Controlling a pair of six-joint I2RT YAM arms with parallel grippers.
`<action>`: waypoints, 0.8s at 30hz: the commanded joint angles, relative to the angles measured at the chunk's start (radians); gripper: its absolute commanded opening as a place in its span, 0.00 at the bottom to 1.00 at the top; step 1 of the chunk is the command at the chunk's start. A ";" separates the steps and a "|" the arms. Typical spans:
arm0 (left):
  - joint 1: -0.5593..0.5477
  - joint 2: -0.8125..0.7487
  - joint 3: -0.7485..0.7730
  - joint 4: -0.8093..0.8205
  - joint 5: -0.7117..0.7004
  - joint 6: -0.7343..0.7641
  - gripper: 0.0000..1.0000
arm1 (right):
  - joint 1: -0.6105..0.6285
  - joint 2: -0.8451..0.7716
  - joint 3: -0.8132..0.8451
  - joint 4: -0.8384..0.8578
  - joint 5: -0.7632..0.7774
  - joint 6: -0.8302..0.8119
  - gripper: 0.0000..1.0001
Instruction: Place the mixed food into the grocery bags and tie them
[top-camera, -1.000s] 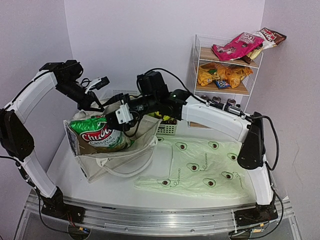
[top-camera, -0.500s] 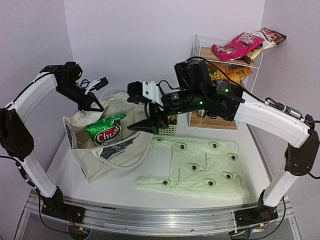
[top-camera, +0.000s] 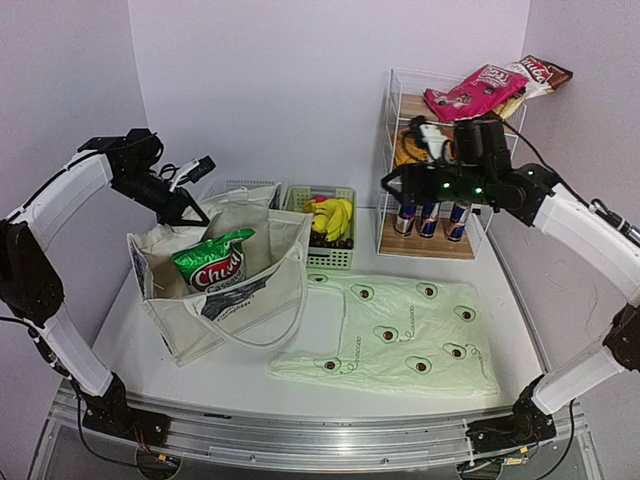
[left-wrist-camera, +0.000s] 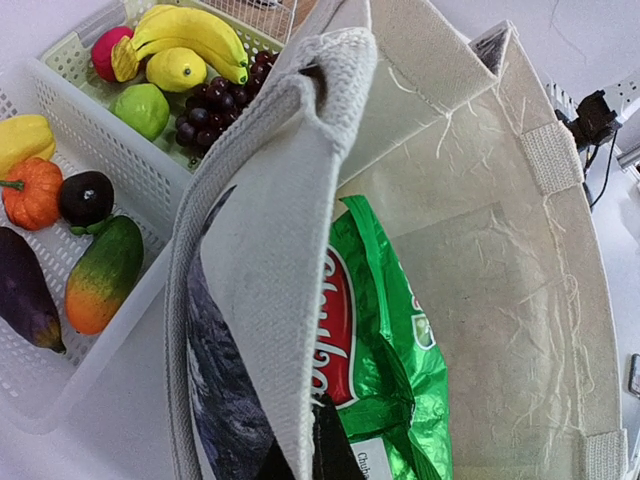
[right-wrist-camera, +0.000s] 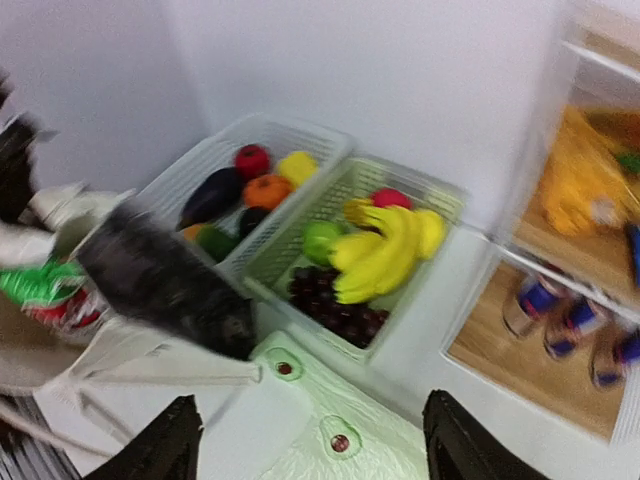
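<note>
- We find the left pincer (top-camera: 190, 212) closed on the back rim of the tote (top-camera: 235, 300) and holding that edge up. In the left wrist view the canvas runs down to the dark fingers at the bottom edge.
- The tote stands on the left part of the tabletop (top-camera: 230, 385). Its mouth is open, its printed panel faces front, and one handle loop hangs down the front.
- A green-white packet (top-camera: 210, 262) sits inside the tote, leaning, with its top level with the rim.
- The right pincer (right-wrist-camera: 312, 410) is open, with its fingers wide apart and nothing between them. It hangs in the air beside the rack (top-camera: 430, 247). The right wrist view is blurred.
- The plastic bag (top-camera: 400, 335) lies flat on the tabletop, just right of the tote.
- The bananas (top-camera: 335, 213) and grapes (top-camera: 335, 240) lie in the green basket (top-camera: 330, 260), behind the plastic bag. The bananas rest against the grapes.
- The cans (top-camera: 430, 218) stand in a row on the rack's bottom shelf.
- The orange packets (right-wrist-camera: 580, 175) lie on the shelf above the cans. In the top view the right arm covers most of them.
- A pink packet (top-camera: 470, 92) lies on top of the rack.
- The white basket (left-wrist-camera: 115, 150) sits beside the green basket, behind the tote. It holds vegetables, among them an eggplant (left-wrist-camera: 25, 290).
</note>
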 joint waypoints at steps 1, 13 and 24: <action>0.002 -0.047 -0.007 0.033 0.048 -0.019 0.00 | -0.119 -0.037 -0.063 0.024 0.037 0.398 0.61; 0.002 -0.041 -0.011 0.023 0.055 -0.001 0.00 | -0.293 0.150 -0.167 0.571 0.040 0.825 0.53; 0.002 -0.039 -0.003 0.020 0.076 0.001 0.00 | -0.316 0.343 -0.032 0.721 0.122 0.876 0.58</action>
